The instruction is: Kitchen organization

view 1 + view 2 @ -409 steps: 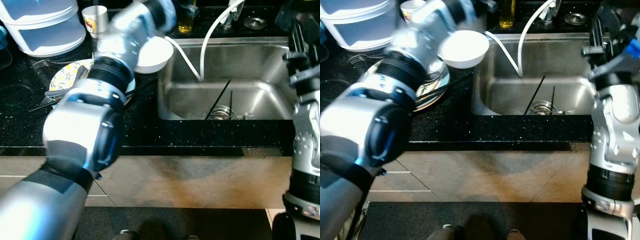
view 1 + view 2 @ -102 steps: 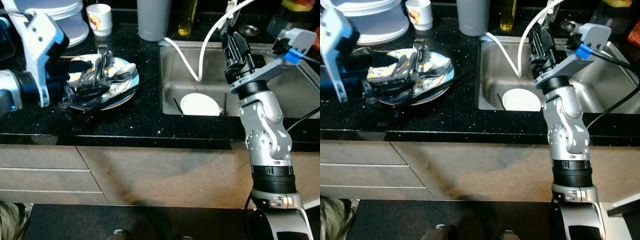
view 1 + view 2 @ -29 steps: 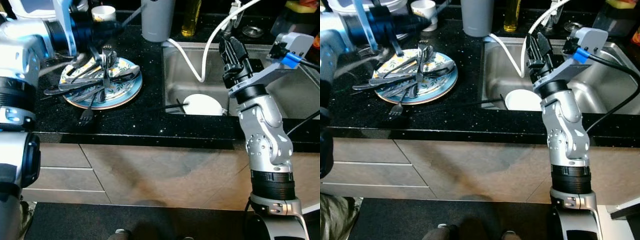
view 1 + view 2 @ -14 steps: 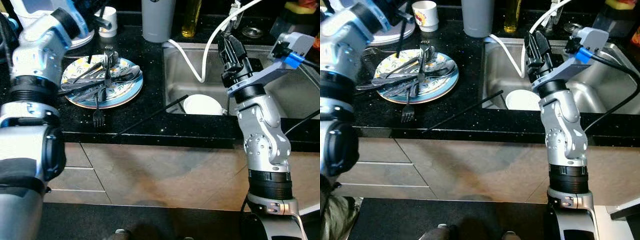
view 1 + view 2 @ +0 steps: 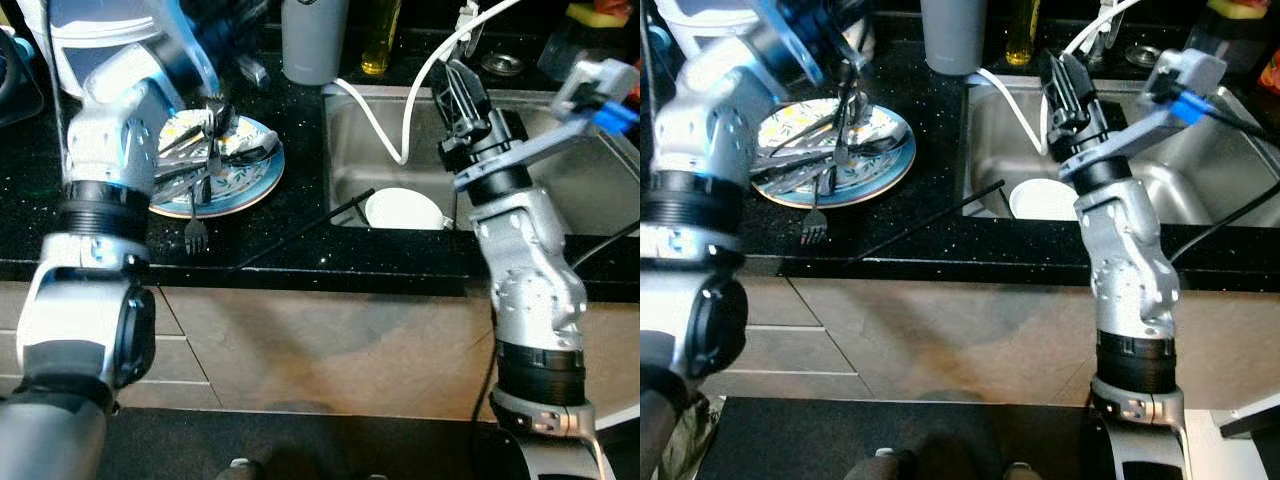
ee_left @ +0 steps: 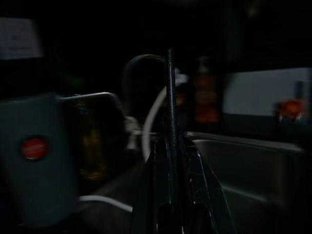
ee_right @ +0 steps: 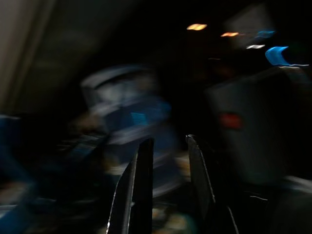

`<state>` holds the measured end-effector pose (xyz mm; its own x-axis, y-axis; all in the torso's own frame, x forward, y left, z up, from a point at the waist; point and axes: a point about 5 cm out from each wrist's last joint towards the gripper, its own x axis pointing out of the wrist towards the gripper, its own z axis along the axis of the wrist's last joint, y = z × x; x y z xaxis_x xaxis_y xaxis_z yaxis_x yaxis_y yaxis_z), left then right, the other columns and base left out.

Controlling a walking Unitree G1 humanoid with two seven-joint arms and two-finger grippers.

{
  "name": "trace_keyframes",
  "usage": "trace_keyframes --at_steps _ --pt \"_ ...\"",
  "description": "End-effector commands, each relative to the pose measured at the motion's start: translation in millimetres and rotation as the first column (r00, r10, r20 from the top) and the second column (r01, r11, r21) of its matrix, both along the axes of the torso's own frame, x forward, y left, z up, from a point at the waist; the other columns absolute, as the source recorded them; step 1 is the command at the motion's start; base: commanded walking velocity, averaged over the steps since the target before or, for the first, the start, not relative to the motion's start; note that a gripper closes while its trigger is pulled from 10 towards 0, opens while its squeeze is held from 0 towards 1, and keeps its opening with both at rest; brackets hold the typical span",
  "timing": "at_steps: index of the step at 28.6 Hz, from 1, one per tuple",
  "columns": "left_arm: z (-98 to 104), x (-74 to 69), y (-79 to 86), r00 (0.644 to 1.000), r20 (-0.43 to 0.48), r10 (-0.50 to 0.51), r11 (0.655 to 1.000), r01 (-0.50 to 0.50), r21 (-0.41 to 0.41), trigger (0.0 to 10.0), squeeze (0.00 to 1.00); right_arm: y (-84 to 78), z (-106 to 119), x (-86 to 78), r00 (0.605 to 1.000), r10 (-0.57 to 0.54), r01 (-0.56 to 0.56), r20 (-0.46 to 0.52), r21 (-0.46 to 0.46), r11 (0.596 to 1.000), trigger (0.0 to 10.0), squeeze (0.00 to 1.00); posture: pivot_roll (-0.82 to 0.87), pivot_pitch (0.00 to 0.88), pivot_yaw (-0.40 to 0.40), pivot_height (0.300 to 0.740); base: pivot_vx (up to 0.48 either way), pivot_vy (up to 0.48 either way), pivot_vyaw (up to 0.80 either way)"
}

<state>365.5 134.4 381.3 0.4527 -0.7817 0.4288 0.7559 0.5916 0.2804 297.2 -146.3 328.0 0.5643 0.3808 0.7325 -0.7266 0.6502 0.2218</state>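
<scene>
A patterned plate (image 5: 250,178) piled with forks and spoons sits on the black counter left of the sink. My left gripper (image 5: 235,30) is a blur above the plate's far edge. In the left wrist view it (image 6: 170,146) is shut on a thin black chopstick (image 6: 169,97) that points toward the faucet. A second black chopstick (image 5: 300,230) lies across the counter, its tip at the sink rim. A white bowl (image 5: 403,210) rests in the steel sink (image 5: 560,200). My right gripper (image 5: 458,88) hangs over the sink, open and holding nothing.
One fork (image 5: 195,222) lies on the counter in front of the plate. A grey tumbler (image 5: 314,40), an oil bottle (image 5: 380,40) and a white hose (image 5: 400,110) stand at the back near the sink. White tubs (image 5: 95,30) occupy the back left corner.
My left arm has swung from the back left toward the right, over the plate, carrying the chopstick. The counter chopstick slid and turned a second ago and now lies still. The right arm swung in over the sink.
</scene>
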Motion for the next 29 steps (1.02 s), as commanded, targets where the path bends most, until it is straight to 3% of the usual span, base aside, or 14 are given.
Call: trace_keyframes --at_steps 1,6,14,23,29 --pt "1 -7.1 -8.3 0.997 0.015 -0.074 0.997 0.073 0.021 10.0 0.00 4.4 2 -8.8 0.996 0.085 -0.085 0.027 0.010 0.996 10.0 0.00 0.10 0.112 0.015 0.740 0.000 0.000 0.00" --pt "-10 -22.8 -19.5 0.976 0.001 -0.216 0.974 0.216 0.066 10.0 0.00 12.8 4 -18.7 0.979 0.197 -0.200 0.055 0.055 0.978 10.0 0.00 0.10 0.114 0.013 0.740 0.000 0.000 0.00" --pt "-26 -47.5 -36.8 0.923 -0.046 -0.381 0.915 0.384 0.122 10.0 0.00 17.6 2 -23.3 0.961 0.272 -0.273 0.041 0.026 0.962 10.0 0.00 0.10 0.115 0.010 0.740 0.000 0.000 0.00" --pt "-35 -58.4 -44.2 0.903 -0.080 -0.422 0.892 0.429 0.143 10.0 0.00 22.6 3 -24.7 0.958 0.284 -0.285 0.034 0.012 0.959 10.0 0.00 0.10 0.115 0.009 0.740 0.000 0.000 0.00" --pt "-32 -58.2 -42.1 0.916 -0.074 -0.394 0.907 0.400 0.130 10.0 0.00 21.4 4 -24.7 0.958 0.284 -0.284 0.034 0.012 0.959 10.0 0.00 0.10 0.115 0.009 0.740 0.000 0.000 0.00"
